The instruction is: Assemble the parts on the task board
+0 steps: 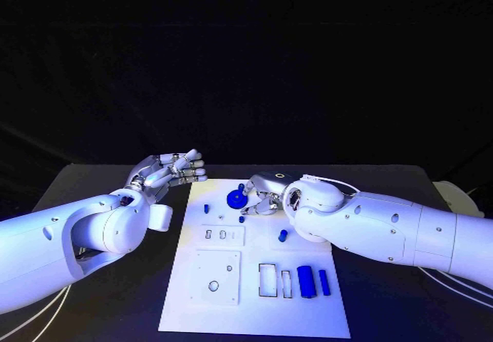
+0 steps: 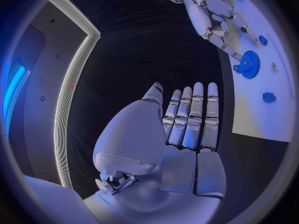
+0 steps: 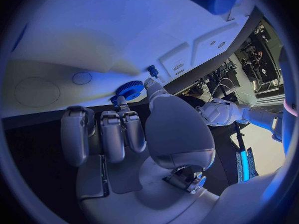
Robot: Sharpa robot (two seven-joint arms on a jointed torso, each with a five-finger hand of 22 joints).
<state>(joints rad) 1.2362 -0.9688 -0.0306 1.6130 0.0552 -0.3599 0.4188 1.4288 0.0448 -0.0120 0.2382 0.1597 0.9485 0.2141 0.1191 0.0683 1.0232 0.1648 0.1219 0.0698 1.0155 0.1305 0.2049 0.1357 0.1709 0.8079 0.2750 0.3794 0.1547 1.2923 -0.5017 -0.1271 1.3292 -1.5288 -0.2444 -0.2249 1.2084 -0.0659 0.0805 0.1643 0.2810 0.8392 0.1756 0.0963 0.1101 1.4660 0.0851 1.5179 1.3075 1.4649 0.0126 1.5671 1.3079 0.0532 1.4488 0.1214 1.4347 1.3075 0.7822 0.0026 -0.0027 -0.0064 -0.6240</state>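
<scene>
The white task board lies in the middle of the table. My right hand is over its far end, and its thumb and a fingertip are just beside a blue gear, which lies flat on the board. From the left wrist, the gear shows at the tips of my right hand. My left hand hovers off the board's far left corner with its fingers straight, apart and empty. Other blue parts lie on the board: a small peg, a piece, a block and a bar.
White inset plates with slots and holes take up the left half of the board. Black table surrounds the board on all sides. My right forearm lies over the board's right edge.
</scene>
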